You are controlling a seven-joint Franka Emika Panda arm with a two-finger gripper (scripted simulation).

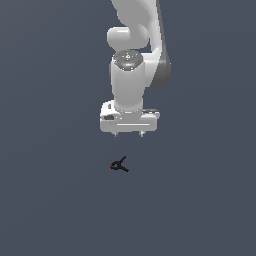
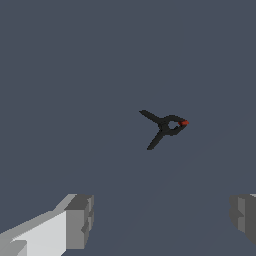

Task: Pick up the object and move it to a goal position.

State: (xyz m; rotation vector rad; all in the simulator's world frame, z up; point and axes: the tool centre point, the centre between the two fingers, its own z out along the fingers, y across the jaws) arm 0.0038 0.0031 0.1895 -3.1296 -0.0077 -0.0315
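The object (image 1: 119,165) is a tiny black clamp with two thin splayed prongs and a small red tip. It lies alone on the dark grey floor, below the white gripper (image 1: 129,134) in the exterior view and slightly toward that view's left. In the wrist view the object (image 2: 166,127) lies apart from the two grey fingertips (image 2: 80,220), which stand wide apart. The gripper (image 2: 162,220) is open and empty, and it hovers above the floor without touching the object.
The white arm (image 1: 134,55) rises from the gripper out of the exterior view's top edge. The plain dark grey floor (image 1: 60,200) fills the rest of both views.
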